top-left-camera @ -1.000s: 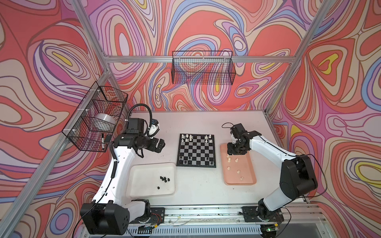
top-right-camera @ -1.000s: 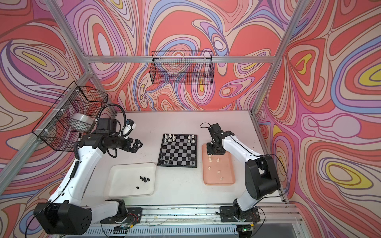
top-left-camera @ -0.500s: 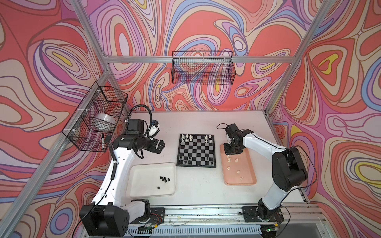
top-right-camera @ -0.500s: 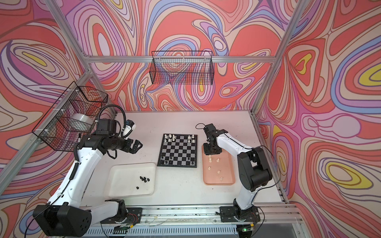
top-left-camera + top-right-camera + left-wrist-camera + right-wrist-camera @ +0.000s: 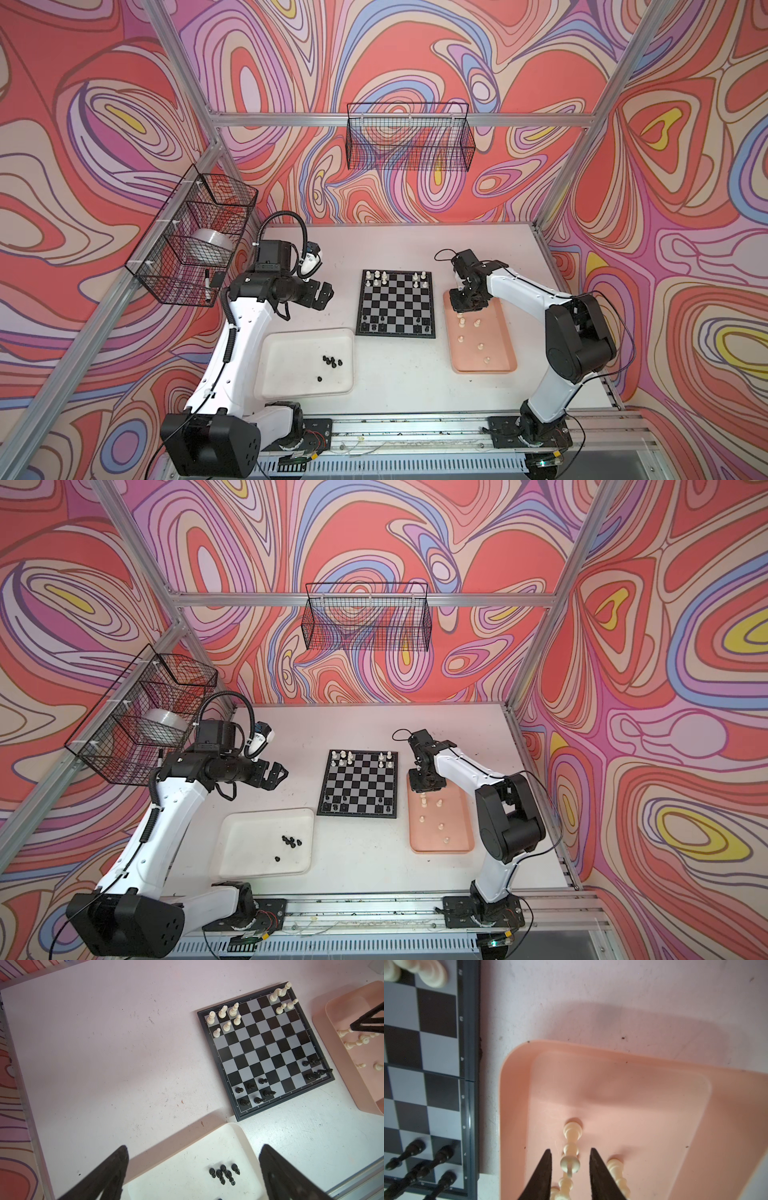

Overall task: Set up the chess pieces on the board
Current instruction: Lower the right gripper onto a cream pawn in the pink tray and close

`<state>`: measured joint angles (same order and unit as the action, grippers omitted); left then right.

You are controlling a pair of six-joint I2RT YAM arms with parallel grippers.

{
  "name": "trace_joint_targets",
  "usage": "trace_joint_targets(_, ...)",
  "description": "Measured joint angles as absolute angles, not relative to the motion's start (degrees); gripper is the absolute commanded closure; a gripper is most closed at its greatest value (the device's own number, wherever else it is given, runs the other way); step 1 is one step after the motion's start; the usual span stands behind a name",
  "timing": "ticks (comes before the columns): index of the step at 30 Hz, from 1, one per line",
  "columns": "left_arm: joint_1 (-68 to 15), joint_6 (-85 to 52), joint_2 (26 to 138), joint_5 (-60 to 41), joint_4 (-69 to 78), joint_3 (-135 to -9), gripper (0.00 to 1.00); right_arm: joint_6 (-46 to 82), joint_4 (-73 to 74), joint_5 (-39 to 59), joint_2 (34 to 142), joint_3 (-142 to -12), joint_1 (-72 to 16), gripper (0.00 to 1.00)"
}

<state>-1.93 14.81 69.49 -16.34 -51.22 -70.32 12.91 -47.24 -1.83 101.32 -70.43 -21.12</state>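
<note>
Big stuff first. The table (image 5: 395,249) has the board (image 5: 397,303) in the middle, half dressed: cream chess pieces (image 5: 377,274) on the far rows, black on the near rows, gaps in both. The white tray (image 5: 291,361) by the board's near-left corner holds a clump of black pieces (image 5: 331,360). The pink tray (image 5: 500,332), just right of the board, has the loose cream ones.

The left gripper (image 5: 328,296) hangs over the table left of the board, spread wide, holding nothing. The right gripper (image 5: 570,1149) is down at the pink tray's far end, straddling a cream piece (image 5: 569,1163) with a sliver of daylight each side, so no pinch yet.

My take: squeeze gently and centred, since a neighbour piece (image 5: 615,1167) sits just beside one finger. Then lift straight up before swinging boardward. The piece is standing.
</note>
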Motion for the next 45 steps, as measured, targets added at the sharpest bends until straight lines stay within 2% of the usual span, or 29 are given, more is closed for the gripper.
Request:
trace_joint_targets(5, -1.96, 14.79, 69.49, -16.32, -51.22, -70.32, 0.01, 12.91, -47.27, -1.69, 102.78, -70.43, -21.39, 0.69)
trace_joint_targets(9, -2.02, 14.81, 69.49, -16.32, -51.22, -70.28, 0.01, 12.95, -47.16, -1.72, 102.85, -70.43, -21.63, 0.74)
trace_joint_targets(19, -2.26, 14.79, 69.49, -16.32, -51.24, -69.87, 0.01, 13.02, -47.16, -2.15, 102.98, -70.43, -21.85, 0.75)
trace_joint_targets(24, -2.31, 14.79, 69.49, -16.32, -51.24, -69.84, 0.01, 13.1, -47.16, -2.5, 103.0, -70.41, -21.85, 0.81)
trace_joint_targets(38, -2.31, 14.81, 69.38, -16.29, -51.24, -69.87, 0.01, 13.13, -47.2, -3.62, 103.09, -70.17, -21.91, 0.88)
trace_joint_targets(45, -2.33, 14.83, 68.99, -16.27, -51.31, -69.87, 0.01, 12.97, -47.9, -3.7, 103.09, -70.22, -21.91, 0.88)
